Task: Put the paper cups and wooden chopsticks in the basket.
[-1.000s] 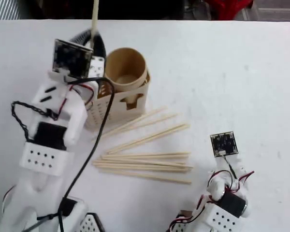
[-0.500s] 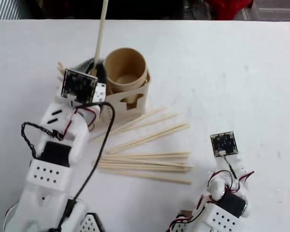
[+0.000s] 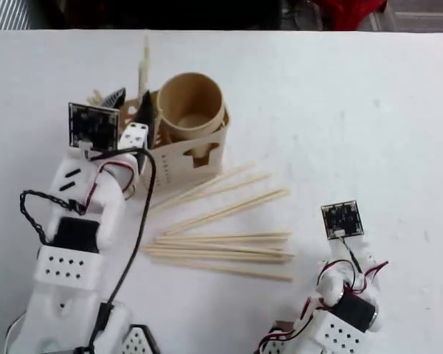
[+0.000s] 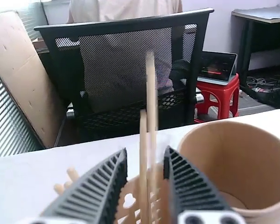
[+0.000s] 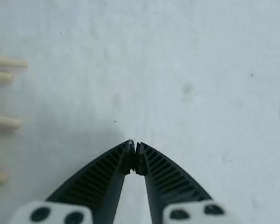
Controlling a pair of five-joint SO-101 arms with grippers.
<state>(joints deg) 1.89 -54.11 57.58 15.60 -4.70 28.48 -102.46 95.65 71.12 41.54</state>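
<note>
A brown paper cup point(image 3: 192, 110) stands upright, mouth open, inside the white cut-out basket point(image 3: 181, 168). At the cup's 9 o'clock, a pale upright chopstick point(image 3: 144, 70) stands in the basket. Loose chopsticks point(image 3: 221, 247) lie fanned on the counter point(image 3: 354, 110) at the basket's 5 o'clock.

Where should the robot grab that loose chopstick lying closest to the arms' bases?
That chopstick lies flat on the table, so come straight down from above, fingers across its width. Grip near the end that splays clear of the other chopsticks; at the other end it crowds against them, probably leaving no room.
</note>
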